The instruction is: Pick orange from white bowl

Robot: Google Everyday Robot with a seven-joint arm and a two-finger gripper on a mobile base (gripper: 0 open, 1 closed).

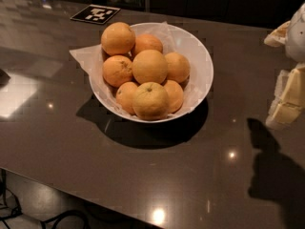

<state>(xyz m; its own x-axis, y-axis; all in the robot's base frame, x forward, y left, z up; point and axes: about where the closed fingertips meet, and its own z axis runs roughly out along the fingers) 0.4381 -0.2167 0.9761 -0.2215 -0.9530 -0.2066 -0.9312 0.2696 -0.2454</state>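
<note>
A: In the upper left of the frame we see a black-and-white tag [95, 14] lying on the dark desk [52, 142].

B: Right of it, centre frame, sits the bowl [201, 66], lined with crinkled paper [82, 56] and heaped with oranges [117, 38].

A: We find the orange [149, 66] in the middle of the heap, resting on top of the others, just above a yellowish one [150, 100] at the front.

B: At the right edge hangs the pincer [287, 99], well apart from the bowl, its shadow [267, 171] on the desk below. It is fully open, and it grips nothing.
</note>
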